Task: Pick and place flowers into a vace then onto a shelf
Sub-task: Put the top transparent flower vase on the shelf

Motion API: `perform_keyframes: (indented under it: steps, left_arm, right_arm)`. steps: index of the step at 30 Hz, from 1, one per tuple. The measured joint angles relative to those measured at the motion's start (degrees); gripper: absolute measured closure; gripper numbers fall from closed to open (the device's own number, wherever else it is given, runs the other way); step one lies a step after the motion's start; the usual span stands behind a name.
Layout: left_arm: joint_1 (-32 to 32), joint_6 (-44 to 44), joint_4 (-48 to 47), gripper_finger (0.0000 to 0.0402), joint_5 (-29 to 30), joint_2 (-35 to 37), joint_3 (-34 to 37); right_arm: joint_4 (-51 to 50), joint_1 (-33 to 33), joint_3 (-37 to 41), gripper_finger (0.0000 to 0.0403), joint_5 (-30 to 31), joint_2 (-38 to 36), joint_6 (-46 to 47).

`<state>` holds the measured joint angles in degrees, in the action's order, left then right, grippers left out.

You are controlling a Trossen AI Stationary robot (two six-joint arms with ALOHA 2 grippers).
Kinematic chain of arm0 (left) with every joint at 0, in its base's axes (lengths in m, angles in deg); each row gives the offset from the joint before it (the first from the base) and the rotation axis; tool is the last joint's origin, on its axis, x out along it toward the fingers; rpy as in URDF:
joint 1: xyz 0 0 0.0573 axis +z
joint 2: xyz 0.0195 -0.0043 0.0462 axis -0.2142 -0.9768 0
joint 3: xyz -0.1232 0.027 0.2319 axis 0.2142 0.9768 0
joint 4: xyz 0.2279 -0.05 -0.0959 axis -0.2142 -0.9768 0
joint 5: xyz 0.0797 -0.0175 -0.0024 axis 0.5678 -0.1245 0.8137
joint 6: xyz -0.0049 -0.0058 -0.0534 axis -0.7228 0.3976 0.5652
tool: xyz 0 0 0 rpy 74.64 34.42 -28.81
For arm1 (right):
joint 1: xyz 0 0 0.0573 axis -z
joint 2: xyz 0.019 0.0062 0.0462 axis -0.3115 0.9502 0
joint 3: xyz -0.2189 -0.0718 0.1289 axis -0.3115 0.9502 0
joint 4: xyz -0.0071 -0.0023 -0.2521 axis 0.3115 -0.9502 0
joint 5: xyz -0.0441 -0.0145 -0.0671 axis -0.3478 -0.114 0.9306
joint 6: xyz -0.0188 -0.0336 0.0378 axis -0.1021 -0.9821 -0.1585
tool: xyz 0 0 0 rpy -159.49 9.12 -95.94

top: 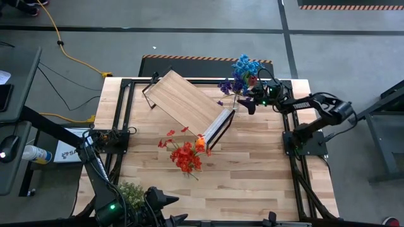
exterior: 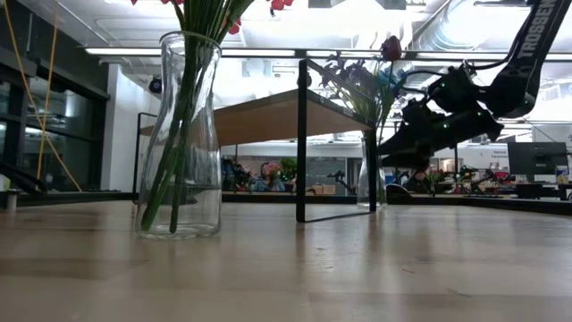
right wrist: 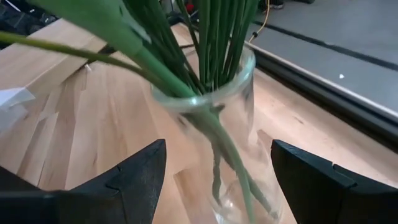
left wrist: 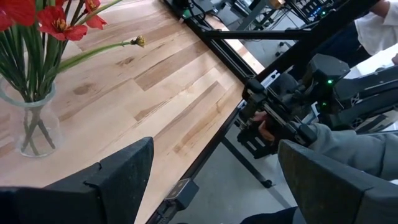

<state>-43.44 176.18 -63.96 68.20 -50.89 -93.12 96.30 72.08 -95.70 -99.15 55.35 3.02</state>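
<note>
Two glass vases on the plank table [top: 252,170], both with flowers. Red flowers [top: 185,154]: red and orange blooms on thin green stalks, upright in clear vase [exterior: 180,143], blooms spreading outward; this vase sits just off the shelf's pale end panel [top: 218,128], on the left arm's side. Blue flowers [top: 243,70]: blue and purple blooms plus a dark red one, stalks upright in second vase [right wrist: 230,143], standing near the shelf's far corner on the right arm's side. Shelf [top: 186,101]: light wood board on black frame, long axis diagonal across the table, panel end toward table middle, other end toward the far edge. Right gripper [right wrist: 214,168] at the second vase, fingers spread either side of the glass, contact unclear, not clamped. Left gripper [left wrist: 211,180] released, fingers wide, parked at the near table edge, well away from shelf
</note>
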Motion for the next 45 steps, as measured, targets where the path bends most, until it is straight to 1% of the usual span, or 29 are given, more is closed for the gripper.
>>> perform_keyframes:
  steps: [8, 12, 17, 25, 45]
  left_arm:
    - [0.00, 1.26, 0.36, 0.0025, 0.11, 0.00, 0.00]
    - [0.00, 1.29, 0.34, 0.0025, 0.11, 0.00, 0.00]
    - [0.00, 1.42, 0.34, 0.0025, 0.11, 0.00, -0.01]
    - [0.00, 1.51, 0.49, 0.0025, 0.09, 0.00, 0.00]
    - [0.00, 1.51, 0.49, 0.0025, 0.07, 0.00, 0.00]
  right_arm:
    - [1.70, -0.08, 0.00, 0.0123, 0.00, 0.27, 0.18]
    - [1.70, -1.36, 0.00, 0.0123, 0.40, 0.27, -0.80]
    - [1.73, -3.50, 0.00, 0.0123, 4.77, 0.27, -2.55]
    - [2.45, -3.87, 0.00, 0.0123, 7.40, 0.25, -3.01]
    - [4.97, -3.87, 0.00, 0.0123, 7.90, 0.67, -2.60]
